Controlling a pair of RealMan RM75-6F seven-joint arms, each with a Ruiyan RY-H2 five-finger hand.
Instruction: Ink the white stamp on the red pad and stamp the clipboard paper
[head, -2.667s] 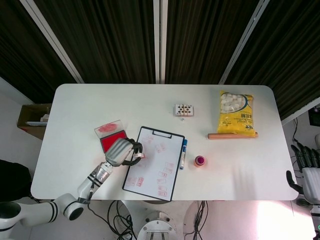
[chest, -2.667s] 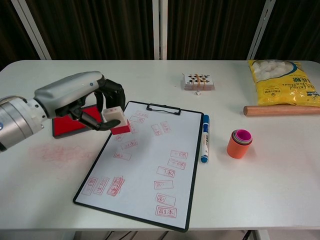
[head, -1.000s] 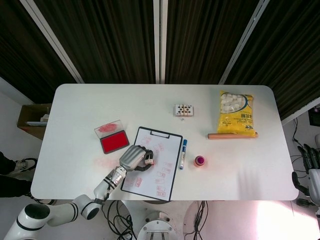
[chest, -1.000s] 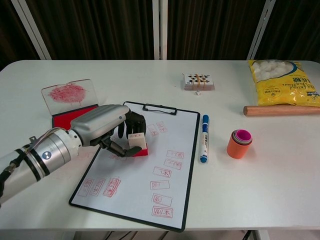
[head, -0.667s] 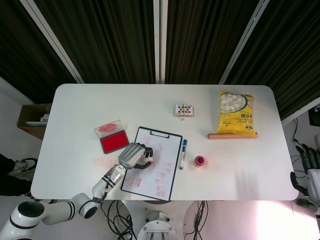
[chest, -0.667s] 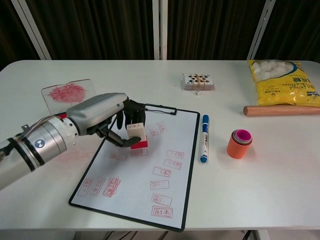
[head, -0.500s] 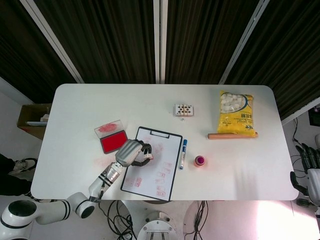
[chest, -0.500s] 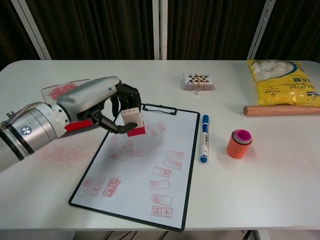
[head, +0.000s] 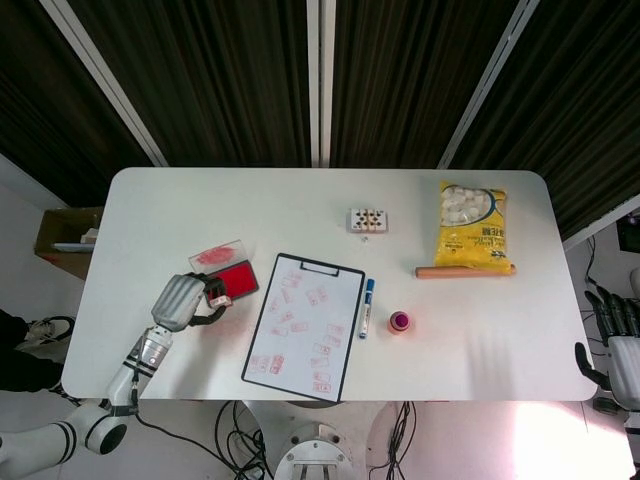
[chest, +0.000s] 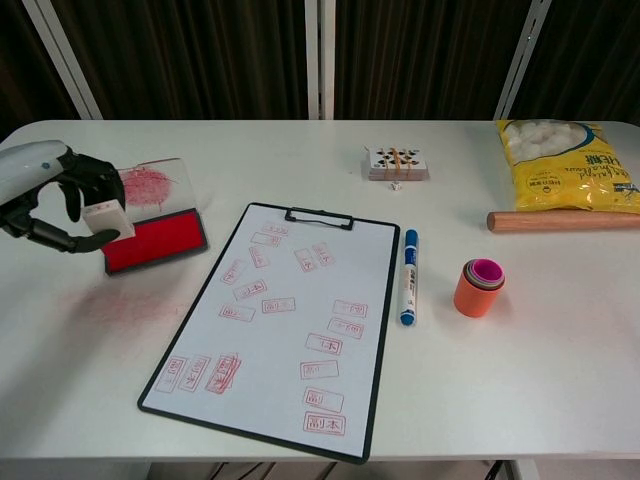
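Note:
My left hand (chest: 42, 196) grips the white stamp (chest: 107, 220) and holds it at the left end of the red ink pad (chest: 160, 240); I cannot tell whether the stamp touches the pad. From the head view, the left hand (head: 184, 299) with the stamp (head: 216, 292) sits at the near-left corner of the pad (head: 237, 281). The clipboard (chest: 262, 215) lies to the right, its paper (chest: 290, 330) covered with several red stamp marks. My right hand (head: 610, 335) hangs off the table's right edge, fingers apart and holding nothing.
The pad's clear lid (chest: 150, 182) stands behind it, smeared red. A blue marker (chest: 407, 275) lies along the clipboard's right side, with orange nested cups (chest: 480, 287) beyond. At the back are a card box (chest: 395, 163), a yellow bag (chest: 565, 165) and a wooden rolling pin (chest: 560, 220).
My left hand has lifted the stamp off the clipboard paper and carried it left to the ink pad's left end. A fresh mark shows on the paper. The right hand stays put.

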